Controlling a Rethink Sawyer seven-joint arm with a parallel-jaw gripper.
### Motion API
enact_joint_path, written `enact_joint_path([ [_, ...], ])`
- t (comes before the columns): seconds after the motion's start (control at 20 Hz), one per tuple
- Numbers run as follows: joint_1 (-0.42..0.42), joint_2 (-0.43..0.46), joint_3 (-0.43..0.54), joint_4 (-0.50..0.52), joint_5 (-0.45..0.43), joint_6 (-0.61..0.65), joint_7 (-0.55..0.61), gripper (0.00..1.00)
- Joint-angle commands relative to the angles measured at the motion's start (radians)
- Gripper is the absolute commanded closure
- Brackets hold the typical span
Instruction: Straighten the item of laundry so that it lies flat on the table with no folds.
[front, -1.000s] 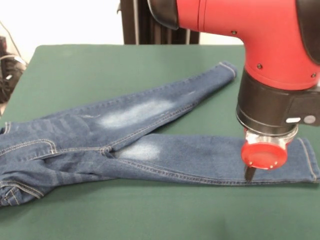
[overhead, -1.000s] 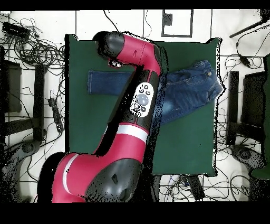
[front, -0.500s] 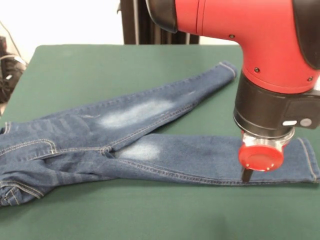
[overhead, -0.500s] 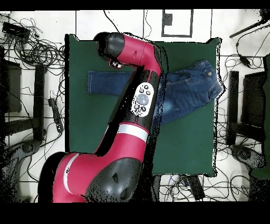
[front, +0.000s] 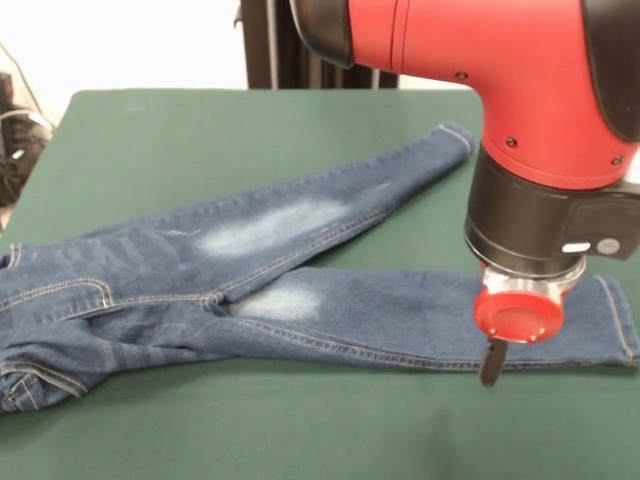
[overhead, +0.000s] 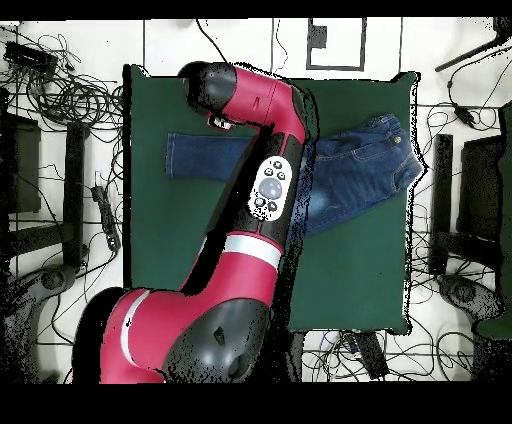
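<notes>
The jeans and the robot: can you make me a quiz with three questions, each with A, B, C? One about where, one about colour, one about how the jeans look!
1. Where is the gripper?
A. Over the waistband
B. At the front edge of the near leg, close to its cuff
C. Off the table

2. What colour is the table's cover?
A. Dark green
B. Yellow
C. White

3. How do the jeans lie?
A. Rolled into a ball
B. Hanging off the arm
C. Spread on the table, legs apart in a V, waist end still rumpled

Answers: 1 B, the dark tip sits on that leg's front edge. 2 A, green shows all round the denim. 3 C, both legs stretch out while the waist end shows folds.
</notes>
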Motion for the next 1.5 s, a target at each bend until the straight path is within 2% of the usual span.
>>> enact_joint_path([
  [0.05, 0.001, 0.034, 0.133, 0.159, 0.002, -0.063, 0.102, 0.0],
  [1.2, -0.005, 0.102, 0.151, 0.131, 0.021, -0.009, 0.152, 0.0],
  [1.5, -0.004, 0.128, 0.154, 0.127, 0.024, -0.056, 0.164, 0.0],
])
